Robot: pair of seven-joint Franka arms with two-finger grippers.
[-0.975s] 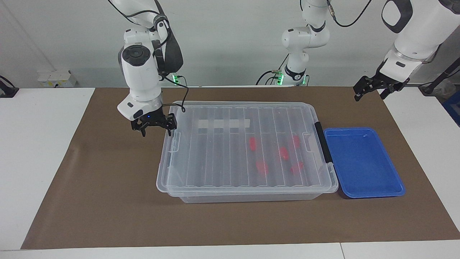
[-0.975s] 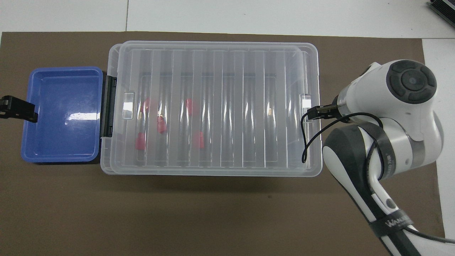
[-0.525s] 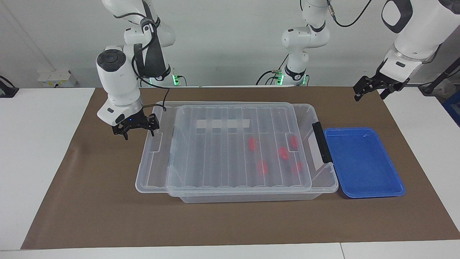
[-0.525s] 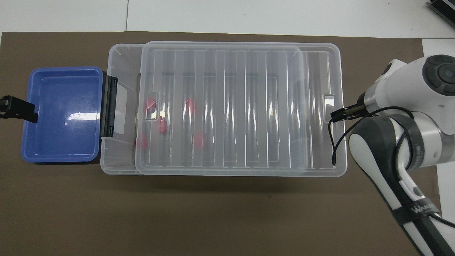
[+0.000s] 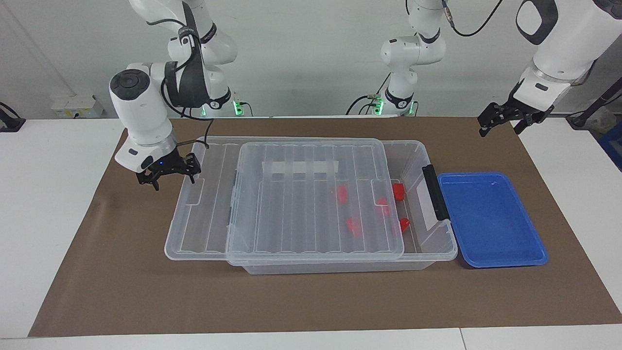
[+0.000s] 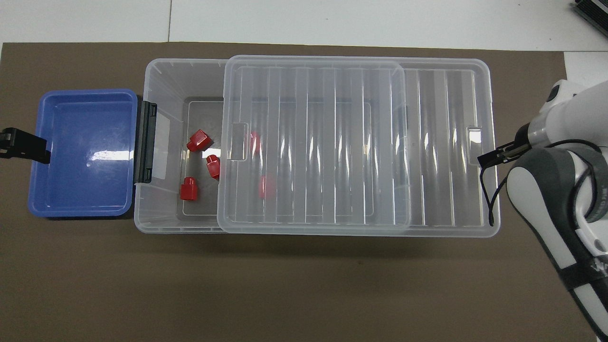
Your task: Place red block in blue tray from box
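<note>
Clear plastic is covering most of the work area: the ribbed transparent lid [image 6: 313, 142] is lying shifted toward the right arm's end of the table, overhanging the large clear storage box [image 6: 161, 80] there and leaving the end by the black handle [image 6: 145, 142] uncovered.

Step in hand, as judged: uncovering the box.

- The right gripper [image 5: 170, 177] is standing at the lid's overhanging end rim with fingers spread; whether it is hooking the rim cannot be told.
- The left gripper [image 5: 503, 124] is waiting, raised near the shallow blue plastic tray [image 5: 491, 218], fingers spread and holding nothing.
- Three small red blocks are lying exposed in the box: the red block [image 6: 188, 188] nearest the robots, the middle block [image 6: 213, 166], and the farthest block [image 6: 198, 140]. Two more are showing through the lid.
- The tray is sitting empty, just beside the handle end.

Next move, probably: the right gripper sliding the lid further toward its own end of the table, uncovering more of the box, while the left gripper stays waiting.
</note>
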